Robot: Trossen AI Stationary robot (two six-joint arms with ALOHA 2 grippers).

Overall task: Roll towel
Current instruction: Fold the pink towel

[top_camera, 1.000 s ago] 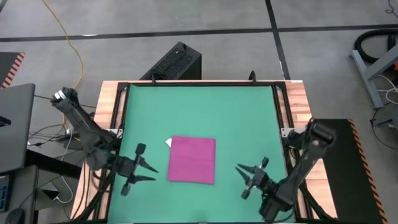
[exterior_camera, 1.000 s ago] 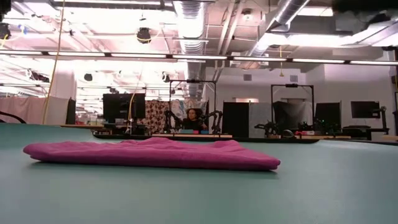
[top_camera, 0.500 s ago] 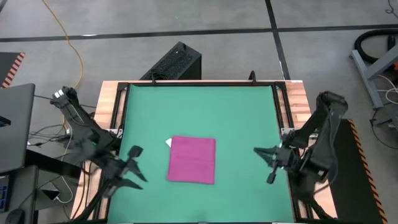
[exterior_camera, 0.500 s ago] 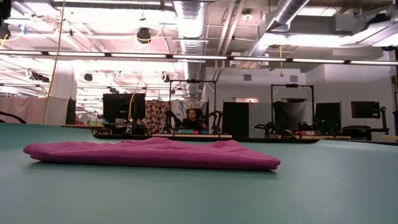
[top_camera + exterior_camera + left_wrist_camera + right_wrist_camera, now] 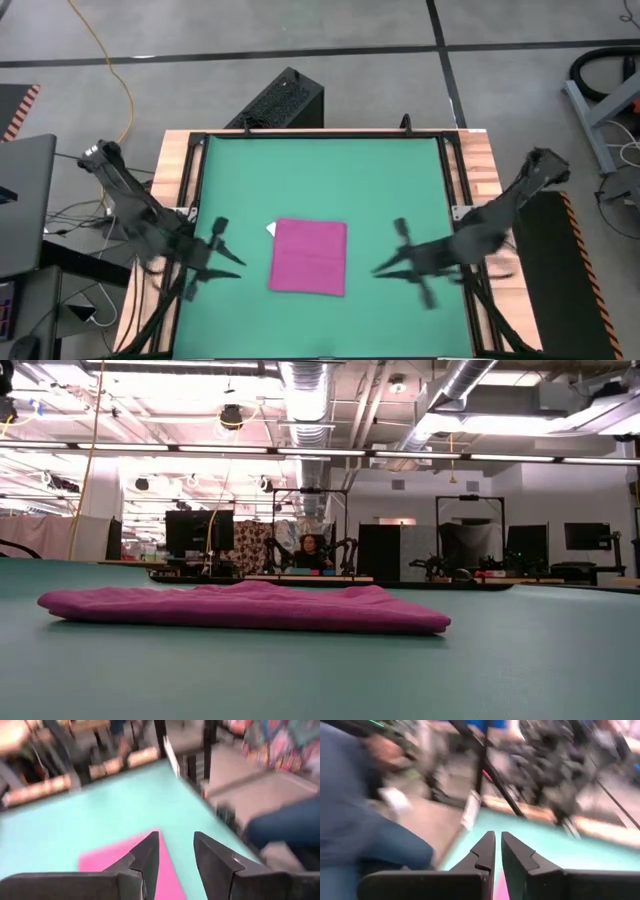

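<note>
The magenta towel lies flat on the green mat, in the near middle, as a folded rectangle. Its white tag sticks out at its far-left corner. In the low view the towel is a low flat strip. My left gripper is open, just left of the towel and pointing at it; the left wrist view shows its fingers apart with the towel ahead. My right gripper hovers just right of the towel, its fingers close together. Neither touches the towel.
Wooden table borders and black frame rails run along both sides of the mat. A black box stands beyond the far edge and a laptop to the left. A person in blue trousers shows beside the table. Bare mat lies beyond the towel.
My right gripper has swung from the near right of the mat out toward the table's right edge, then back left toward the towel's right side, turning as it went. My left gripper has shifted slightly beside the towel's left edge. The towel has not moved.
</note>
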